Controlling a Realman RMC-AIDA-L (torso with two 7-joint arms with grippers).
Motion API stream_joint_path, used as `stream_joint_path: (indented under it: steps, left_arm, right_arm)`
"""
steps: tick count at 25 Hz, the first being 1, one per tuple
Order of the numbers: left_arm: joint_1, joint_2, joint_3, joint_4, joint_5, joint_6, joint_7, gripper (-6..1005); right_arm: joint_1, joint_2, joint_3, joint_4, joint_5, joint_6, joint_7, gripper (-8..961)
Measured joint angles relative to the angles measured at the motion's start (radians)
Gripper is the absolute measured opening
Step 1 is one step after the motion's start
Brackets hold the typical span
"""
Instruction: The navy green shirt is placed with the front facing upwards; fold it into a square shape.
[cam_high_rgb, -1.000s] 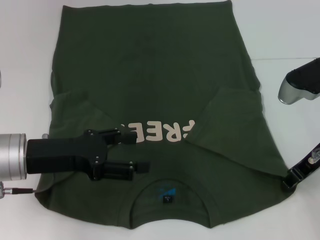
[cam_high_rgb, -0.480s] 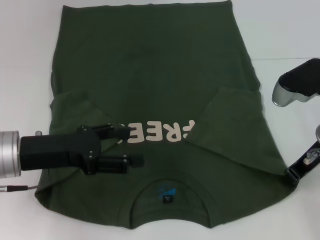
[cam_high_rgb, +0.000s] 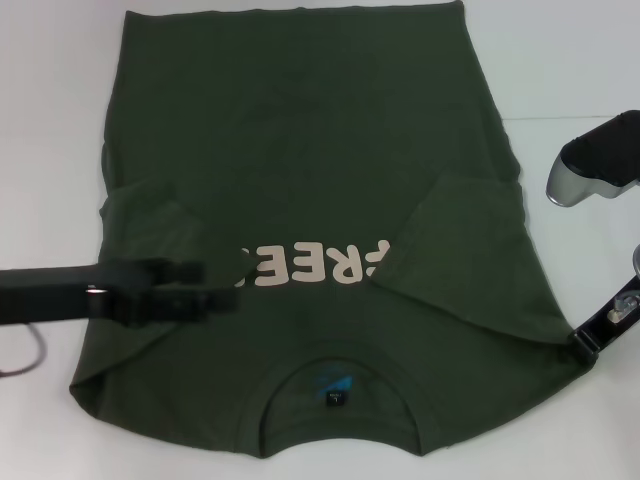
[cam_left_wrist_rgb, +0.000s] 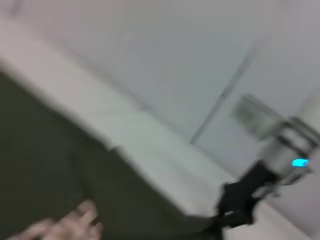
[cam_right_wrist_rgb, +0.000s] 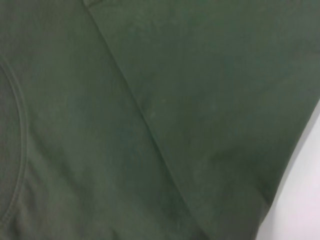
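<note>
Just to the right of our left gripper (cam_high_rgb: 215, 285) lay the cream "FREE!" lettering (cam_high_rgb: 315, 268) on the navy green shirt (cam_high_rgb: 300, 150). We reached in from the left edge of the head view, the arm stretched across the garment's left sleeve (cam_high_rgb: 150, 225), which was folded inward over the chest. The left gripper was smeared by motion, so we could not tell whether its fingers were apart or together. Nearer to us than that gripper sat the collar (cam_high_rgb: 340, 385) with its small blue neck label (cam_high_rgb: 335, 385).

The shirt lay spread flat, front up, hem at the far end and collar at the near end. Its right sleeve (cam_high_rgb: 470, 250) was also folded inward, with one corner touching the end of the lettering.

Our right gripper (cam_high_rgb: 590, 345) sat at the shirt's right shoulder corner, at the near right edge of the cloth. Only a small dark part of it showed in the head view, and we could not tell whether it gripped the fabric. In our right wrist view, green cloth (cam_right_wrist_rgb: 150, 100) filled almost everything, with a seam running across it and a sliver of table at one corner. In our left wrist view, blurred, the right gripper (cam_left_wrist_rgb: 235, 210) appeared farther off at the shirt's edge.
</note>
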Motion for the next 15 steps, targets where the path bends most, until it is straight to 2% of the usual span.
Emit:
stream_joint_path:
  steps: [6, 10, 15]
  left_arm:
    - [0.009, 0.01, -0.096, 0.171, 0.159, 0.01, -0.267, 950]
    - [0.004, 0.031, -0.187, 0.188, 0.252, 0.003, -0.385, 950]
    - [-0.01, 0.043, -0.209, 0.183, 0.366, -0.001, -0.523, 950]
  right_arm:
    - [0.002, -0.001, -0.004, -0.01, 0.0, 0.0, -0.001, 34]
    - [0.003, -0.001, -0.003, -0.021, 0.001, -0.004, -0.002, 34]
    - [0.005, 0.0, -0.004, -0.026, 0.001, -0.006, -0.003, 35]
